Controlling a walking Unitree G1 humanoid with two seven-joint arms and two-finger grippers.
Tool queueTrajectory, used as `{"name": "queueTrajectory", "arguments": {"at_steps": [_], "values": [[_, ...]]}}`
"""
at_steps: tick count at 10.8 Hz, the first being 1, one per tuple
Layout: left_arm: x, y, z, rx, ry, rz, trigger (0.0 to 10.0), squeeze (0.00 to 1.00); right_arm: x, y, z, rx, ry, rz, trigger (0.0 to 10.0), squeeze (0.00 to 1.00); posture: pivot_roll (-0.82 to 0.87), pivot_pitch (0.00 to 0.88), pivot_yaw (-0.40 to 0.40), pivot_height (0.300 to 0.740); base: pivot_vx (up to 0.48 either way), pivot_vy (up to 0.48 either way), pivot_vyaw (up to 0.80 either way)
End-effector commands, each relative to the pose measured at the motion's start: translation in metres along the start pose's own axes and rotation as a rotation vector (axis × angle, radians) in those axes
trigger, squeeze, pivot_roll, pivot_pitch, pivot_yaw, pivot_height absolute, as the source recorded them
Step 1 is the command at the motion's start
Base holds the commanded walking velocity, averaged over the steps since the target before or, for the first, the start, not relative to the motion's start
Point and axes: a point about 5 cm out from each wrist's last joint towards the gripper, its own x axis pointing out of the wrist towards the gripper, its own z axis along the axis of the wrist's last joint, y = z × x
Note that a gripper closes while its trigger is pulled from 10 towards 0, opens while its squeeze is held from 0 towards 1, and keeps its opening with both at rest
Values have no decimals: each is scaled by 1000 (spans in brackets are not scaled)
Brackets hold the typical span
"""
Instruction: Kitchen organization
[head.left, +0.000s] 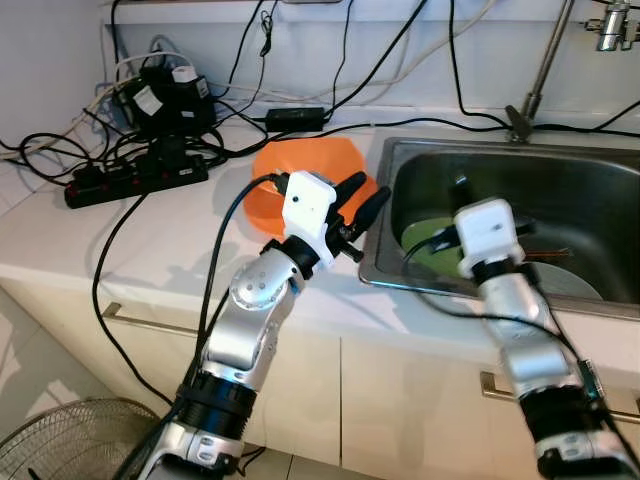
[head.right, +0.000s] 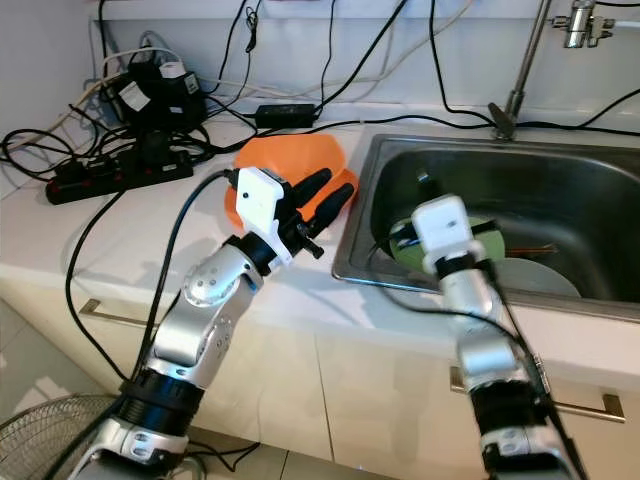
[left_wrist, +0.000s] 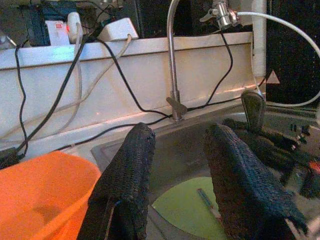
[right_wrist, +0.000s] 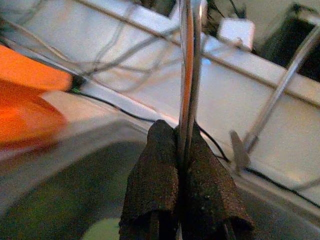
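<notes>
While the right gripper (right_wrist: 182, 150) is held about level above the steel sink (head.left: 560, 165), its two black fingers are pressed together on a thin, shiny metal utensil (right_wrist: 189, 65) that stands up between them (which kind of utensil cannot be told from the handle alone). In the sink lie a green plate (head.left: 425, 245) and, just beside it, a grey plate (head.left: 570, 285), both partly hidden by the right arm. The left gripper (head.left: 358, 205) hovers above the white counter (head.left: 150, 250) at the sink's left rim, its fingers (left_wrist: 127, 185) held apart with nothing between them, pointing toward the basin. Directly behind that gripper an orange bowl (head.left: 300, 165) sits on the counter, close to the sink edge. Farther left a black power strip (head.left: 135, 175) and a tangle of black cables (head.left: 210, 130) lie against the wall, and a curved tap (left_wrist: 172, 55) rises behind the sink
</notes>
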Motion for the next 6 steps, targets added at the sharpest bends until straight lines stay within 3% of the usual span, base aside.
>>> {"name": "queueTrajectory", "arguments": {"at_steps": [1, 3, 6], "values": [[-6, 2, -3, 1, 24, 4, 10000, 0, 6, -14, 1, 12, 11, -60, 10000, 0, 20, 0, 86, 740, 0, 0, 0], [-18, -3, -23, -42, 111, -23, 10000, 0, 9, -41, -16, 66, 100, -172, 10000, 0, 21, 0, 85, 740, 0, 0, 0], [-27, -15, -37, -75, 175, -76, 10000, 0, 2, -51, -37, 109, 197, -234, 10000, 0, 26, 0, 84, 740, 0, 0, 0]]}}
